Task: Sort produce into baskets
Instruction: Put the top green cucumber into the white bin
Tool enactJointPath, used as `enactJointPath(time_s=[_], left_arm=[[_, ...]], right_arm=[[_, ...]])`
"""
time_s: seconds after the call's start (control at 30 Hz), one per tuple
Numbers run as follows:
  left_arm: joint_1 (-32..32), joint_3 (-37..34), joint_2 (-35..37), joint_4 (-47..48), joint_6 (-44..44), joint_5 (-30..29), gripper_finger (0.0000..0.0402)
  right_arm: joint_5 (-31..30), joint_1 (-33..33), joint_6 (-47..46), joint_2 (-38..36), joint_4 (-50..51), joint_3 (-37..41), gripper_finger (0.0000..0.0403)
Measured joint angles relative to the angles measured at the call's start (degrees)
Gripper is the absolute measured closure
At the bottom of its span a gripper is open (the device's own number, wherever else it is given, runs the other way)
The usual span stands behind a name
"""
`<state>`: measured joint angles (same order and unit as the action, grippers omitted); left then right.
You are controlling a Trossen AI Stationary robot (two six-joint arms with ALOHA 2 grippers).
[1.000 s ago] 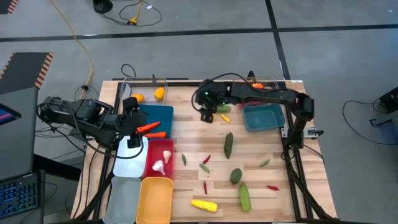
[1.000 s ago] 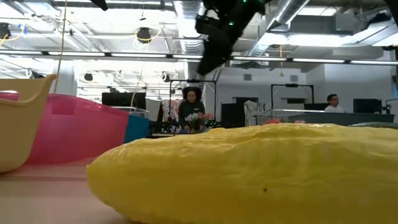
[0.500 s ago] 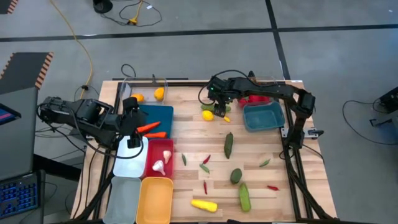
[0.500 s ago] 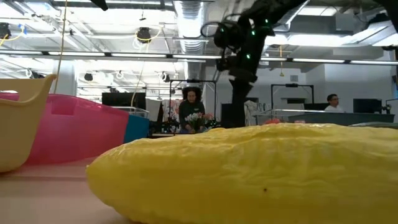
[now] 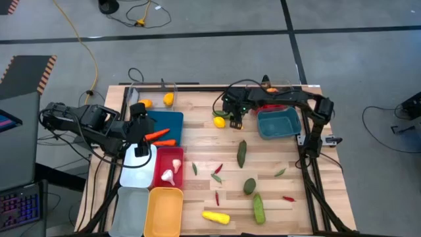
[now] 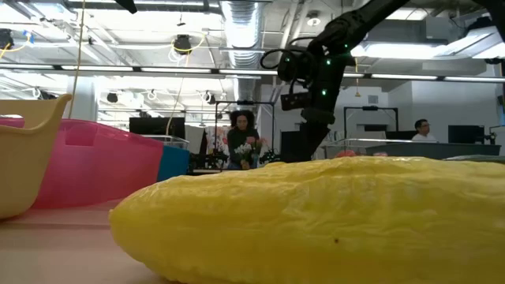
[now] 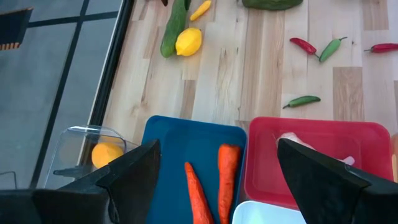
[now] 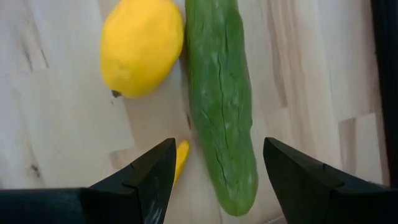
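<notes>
My right gripper point(image 5: 235, 120) is open and points down over the far middle of the table. Below it a lemon point(image 8: 142, 46) lies against a green cucumber point(image 8: 221, 106), with a small yellow chilli point(image 8: 180, 158) beside them, all resting on the wood; the fingers stand above them and touch nothing. My left gripper point(image 5: 140, 138) is open and empty above the left baskets. The dark blue basket point(image 7: 168, 143) holds two carrots point(image 7: 227, 174). The red basket point(image 7: 367, 143) holds garlic. The clear basket point(image 7: 81, 140) holds two oranges.
A teal basket point(image 5: 279, 123) stands right of my right gripper. White point(image 5: 135, 172), grey-blue point(image 5: 130, 207) and yellow point(image 5: 164, 209) baskets line the near left. Cucumbers point(image 5: 242, 153), an avocado point(image 5: 250, 186), chillies and a yellow squash point(image 5: 216, 216) lie loose on the near half.
My right gripper has moved from over the lemon a little toward the table's right edge, has come down and turned more upright. The lemon, covered by the gripper a second ago, now shows on the table beside it.
</notes>
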<state>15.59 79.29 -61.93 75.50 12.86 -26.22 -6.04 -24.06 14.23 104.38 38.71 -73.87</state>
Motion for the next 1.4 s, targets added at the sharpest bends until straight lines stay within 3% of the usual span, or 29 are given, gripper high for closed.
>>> enactJointPath(time_s=[0.27,0.43,0.73,1.17,1.4], left_arm=[[0.02,-0.15,0.00,-0.23,0.50,-0.04,0.0091],[0.02,-5.09,0.53,-4.81,0.52,-0.02,0.0091],[0.02,-18.28,0.98,-22.27,-2.76,0.81,0.0091],[0.02,-34.90,3.10,-51.79,-6.41,7.82,0.0091],[0.02,-37.40,3.10,-54.41,-6.06,7.98,0.0091]], right_arm=[[0.11,-0.12,0.69,-0.02,-5.35,2.60,0.0132],[0.07,-0.45,0.69,-0.02,-6.57,4.55,0.0132],[-0.28,-1.26,0.39,-0.02,-8.02,4.83,0.0133],[-0.15,-1.59,-0.40,2.39,-7.54,4.75,0.0133],[-0.04,-1.44,-0.46,6.38,-7.89,4.54,0.0140]])
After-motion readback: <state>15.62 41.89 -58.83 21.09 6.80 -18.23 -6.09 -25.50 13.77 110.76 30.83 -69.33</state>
